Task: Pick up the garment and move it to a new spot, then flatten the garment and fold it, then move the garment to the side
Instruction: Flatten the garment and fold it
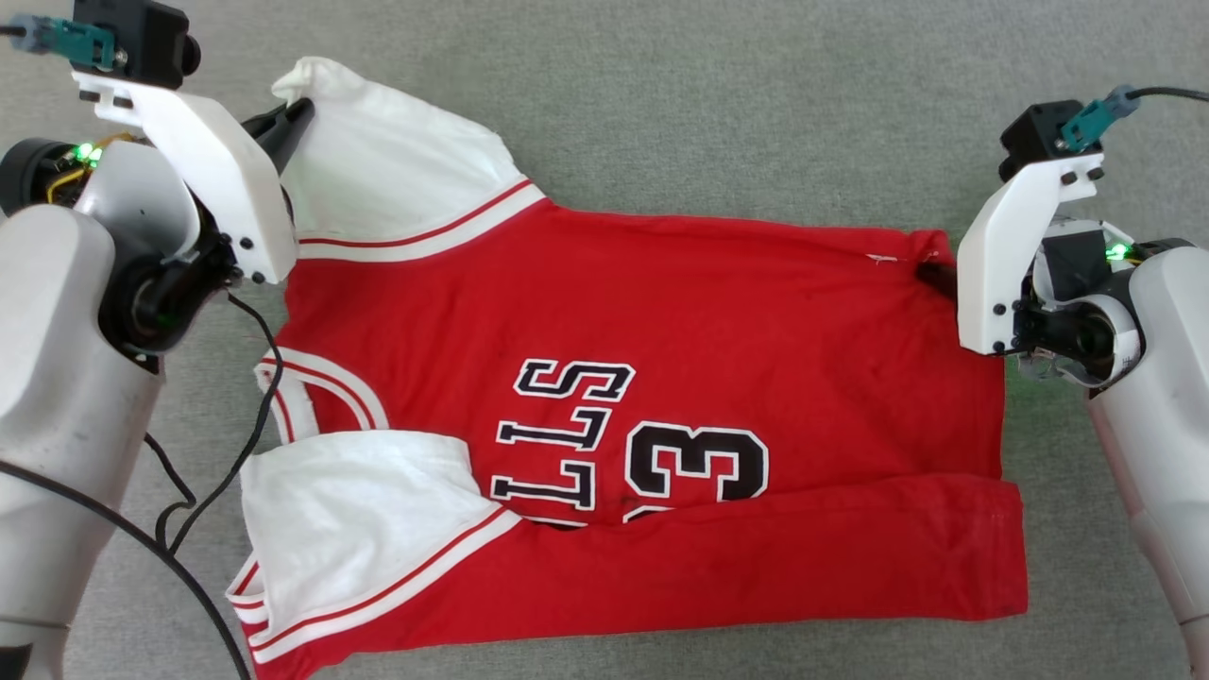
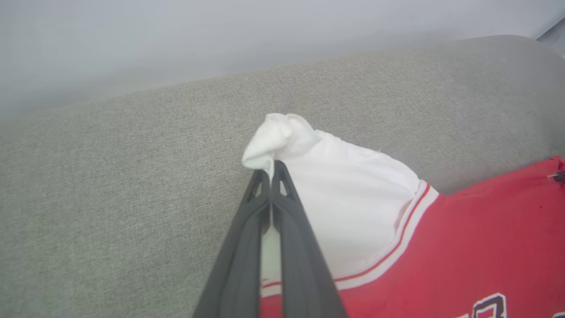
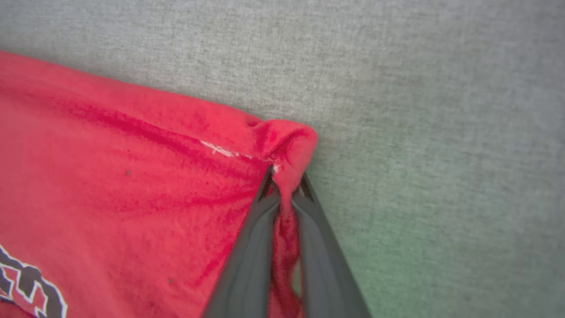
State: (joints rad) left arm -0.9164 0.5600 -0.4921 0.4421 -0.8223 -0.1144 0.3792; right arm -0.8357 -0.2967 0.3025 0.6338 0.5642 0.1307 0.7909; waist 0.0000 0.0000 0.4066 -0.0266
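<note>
The two dark fingers (image 2: 245, 251) of the left gripper (image 2: 270, 171) were pressed together on the bunched tip of the far white sleeve (image 2: 353, 198), a knot of cloth poking out past their tips. The right gripper (image 3: 284, 179) was likewise clamped tight, with a pinch of red fabric at the far hem corner (image 3: 287, 137) squeezed between its jaws.

With one corner in each claw, the red jersey-style T-shirt (image 1: 680, 293) lay stretched sideways across the grey fabric surface (image 1: 718, 85). Its collar end pointed toward the robot's left and its hem toward the right, so its far edge ran nearly straight between the two grips. That paired hold appeared meant to keep the far edge taut and level for folding, rather than let it sag or twist.

The near long edge (image 1: 774, 567) already lay turned up over the front. It covered the bottom of the black, white-outlined "3" (image 1: 697, 461) and part of the lettering (image 1: 562, 430), while the near white sleeve (image 1: 349, 510) rested partly doubled on the chest. By that lie the fold seemed under way, with the far half probably due to be brought over toward the robot. A black cable (image 1: 247, 434) from the left arm (image 1: 57, 359) dangled just beside the collar (image 1: 321, 387), a possible snag.
</note>
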